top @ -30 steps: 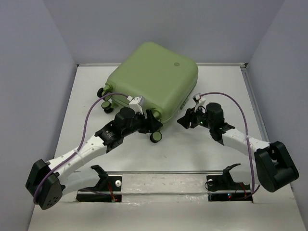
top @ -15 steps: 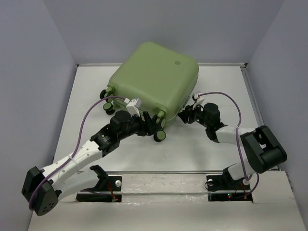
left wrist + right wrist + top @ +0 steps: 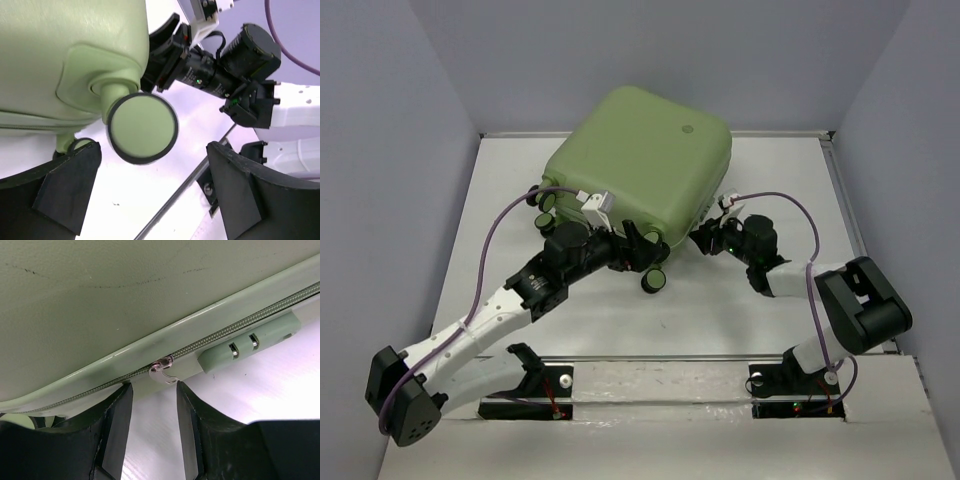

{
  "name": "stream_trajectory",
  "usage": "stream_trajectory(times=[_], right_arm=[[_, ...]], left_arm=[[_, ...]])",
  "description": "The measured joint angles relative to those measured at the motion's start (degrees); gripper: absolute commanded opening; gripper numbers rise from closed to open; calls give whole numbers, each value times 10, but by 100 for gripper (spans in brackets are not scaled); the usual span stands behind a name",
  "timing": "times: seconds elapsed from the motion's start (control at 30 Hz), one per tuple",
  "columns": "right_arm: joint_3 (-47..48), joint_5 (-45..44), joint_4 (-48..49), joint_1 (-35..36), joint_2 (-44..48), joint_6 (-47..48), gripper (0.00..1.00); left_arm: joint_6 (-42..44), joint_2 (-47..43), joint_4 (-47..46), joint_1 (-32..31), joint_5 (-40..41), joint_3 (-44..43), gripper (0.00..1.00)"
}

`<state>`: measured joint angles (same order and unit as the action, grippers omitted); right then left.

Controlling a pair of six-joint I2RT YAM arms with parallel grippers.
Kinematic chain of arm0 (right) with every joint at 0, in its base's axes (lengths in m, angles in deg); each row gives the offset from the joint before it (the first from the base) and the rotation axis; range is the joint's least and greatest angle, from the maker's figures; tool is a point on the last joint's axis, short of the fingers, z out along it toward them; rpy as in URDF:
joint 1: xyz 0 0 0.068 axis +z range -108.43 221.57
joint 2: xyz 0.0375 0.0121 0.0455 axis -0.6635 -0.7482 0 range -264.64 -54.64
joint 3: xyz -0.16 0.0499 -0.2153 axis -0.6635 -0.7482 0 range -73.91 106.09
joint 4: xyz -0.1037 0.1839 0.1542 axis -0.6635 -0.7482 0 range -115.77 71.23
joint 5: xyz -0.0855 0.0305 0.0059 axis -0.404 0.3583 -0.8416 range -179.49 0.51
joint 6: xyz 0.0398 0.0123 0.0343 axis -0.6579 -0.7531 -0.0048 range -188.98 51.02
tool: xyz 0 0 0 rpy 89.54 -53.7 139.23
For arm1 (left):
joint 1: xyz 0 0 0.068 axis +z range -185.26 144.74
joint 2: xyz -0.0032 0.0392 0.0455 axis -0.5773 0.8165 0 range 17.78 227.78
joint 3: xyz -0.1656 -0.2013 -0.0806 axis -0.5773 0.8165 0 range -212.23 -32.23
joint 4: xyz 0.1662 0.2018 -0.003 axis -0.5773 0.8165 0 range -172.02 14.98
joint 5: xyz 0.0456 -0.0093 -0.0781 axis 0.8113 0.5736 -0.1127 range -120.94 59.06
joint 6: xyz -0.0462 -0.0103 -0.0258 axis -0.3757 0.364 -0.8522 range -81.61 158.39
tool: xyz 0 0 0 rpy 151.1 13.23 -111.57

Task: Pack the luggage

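Luggage point(image 3: 645, 160) lies shut and flat on the table point(image 3: 720, 310), toward its far side, with the wheels facing the arms. The left gripper point(image 3: 152, 150) has its fingers spread wide on either side of a caster wheel point(image 3: 143, 128) at the near corner, not touching it. The right gripper point(image 3: 152, 390) sits at the zipped edge, its fingers a narrow gap apart and its tips just under the silver zipper pull point(image 3: 162, 369), near the combination lock point(image 3: 250, 342).

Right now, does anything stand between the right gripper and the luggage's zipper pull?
Nothing visible does. The right gripper, open, sits just short of the zipper pull on the seam of the luggage. The lock lies off to the side, not in the path.
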<state>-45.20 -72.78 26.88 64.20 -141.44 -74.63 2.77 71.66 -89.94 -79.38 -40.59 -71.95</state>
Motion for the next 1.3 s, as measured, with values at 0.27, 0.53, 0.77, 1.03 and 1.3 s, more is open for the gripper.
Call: stream_trajectory(times=[0.27,0.53,0.77,1.03,1.3], right_arm=[[-18,-2,29,0,16,-18,46],[-19,-14,33,0,24,-23,47],[-19,-26,30,0,24,-28,48],[-19,-57,12,-1,34,-36,42],[-19,-64,-10,-1,48,-41,47]], left_arm=[[35,61,26,3,10,-50,99],[45,119,31,2,4,-64,95],[40,125,29,2,5,-64,68],[37,136,21,3,8,-64,61],[31,154,5,2,-3,-63,29]])
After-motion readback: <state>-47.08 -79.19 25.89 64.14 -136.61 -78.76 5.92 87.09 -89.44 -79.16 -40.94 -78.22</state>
